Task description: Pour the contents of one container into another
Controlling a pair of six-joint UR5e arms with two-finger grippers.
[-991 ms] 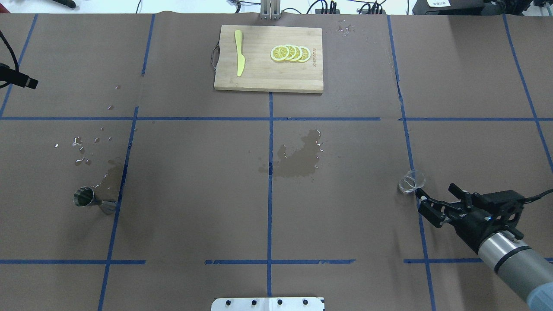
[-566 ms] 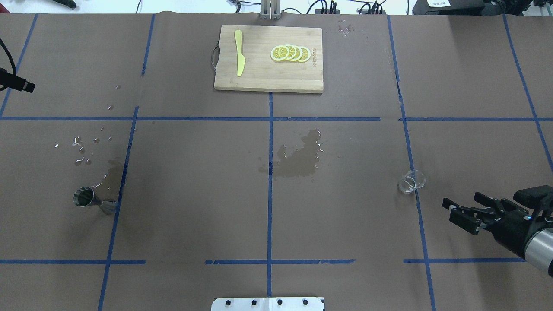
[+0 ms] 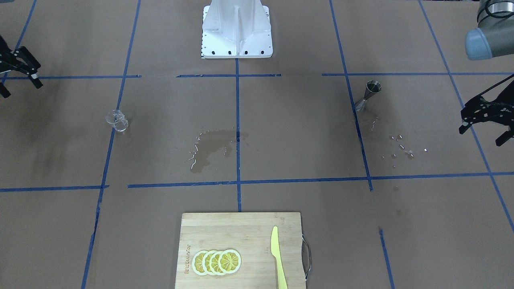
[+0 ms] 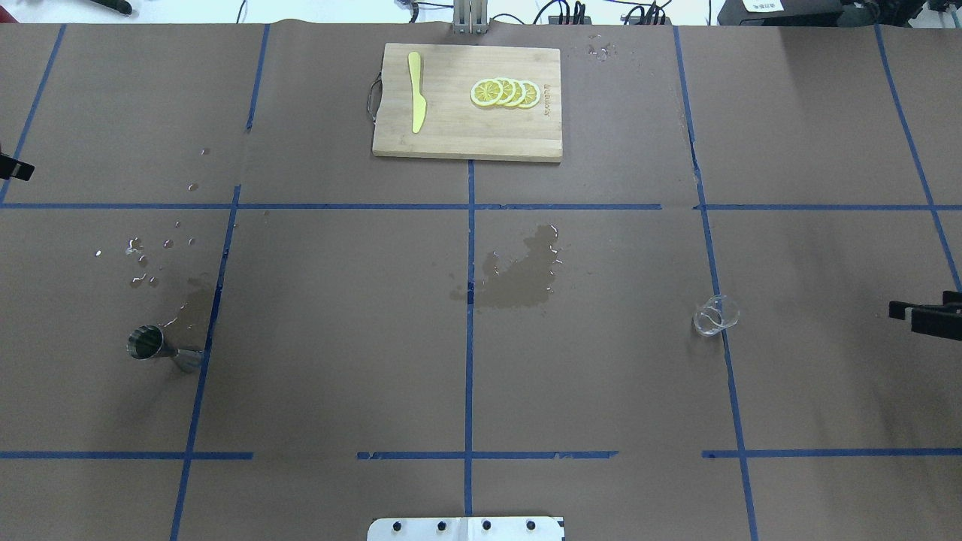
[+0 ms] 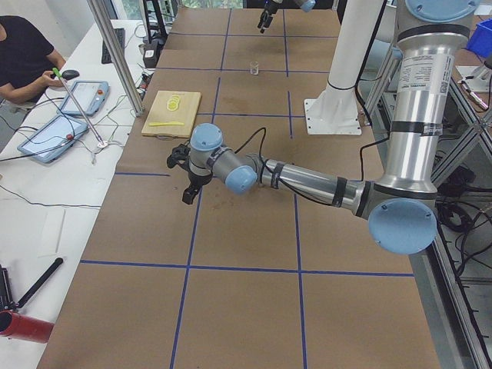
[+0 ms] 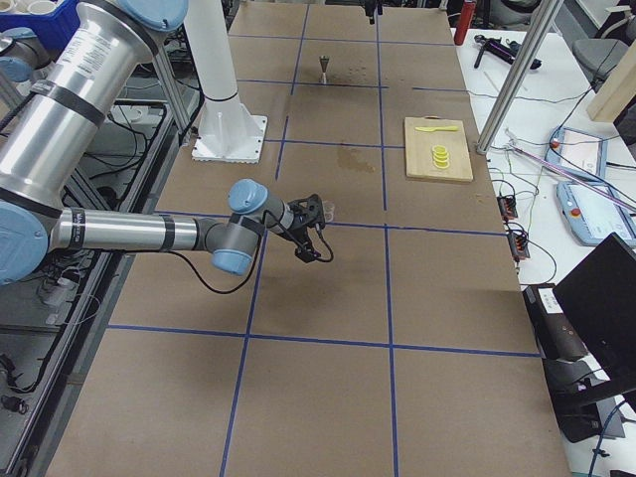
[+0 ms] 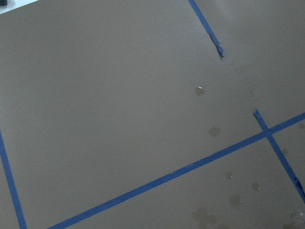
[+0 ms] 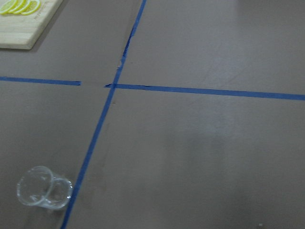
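A small clear glass (image 4: pixel 715 315) stands on the brown paper at the right, also seen in the front view (image 3: pixel 117 120) and low left in the right wrist view (image 8: pixel 43 193). A steel jigger (image 4: pixel 154 347) stands upright at the left (image 3: pixel 368 94), beside a damp patch. My right gripper (image 3: pixel 21 89) is open and empty, well apart from the glass, at the overhead view's right edge (image 4: pixel 913 315). My left gripper (image 3: pixel 481 136) is open and empty, away from the jigger; only a tip shows overhead (image 4: pixel 15 169).
A wooden cutting board (image 4: pixel 467 131) at the far middle carries lemon slices (image 4: pixel 505 92) and a yellow knife (image 4: pixel 415 92). A wet stain (image 4: pixel 518 278) marks the table's centre and droplets (image 4: pixel 143 259) lie beyond the jigger. The robot base (image 3: pixel 237 28) stands near.
My right gripper has drawn back from beside the glass to the right edge, still open. The left gripper's tip has slid further left. Glass and jigger have not moved.
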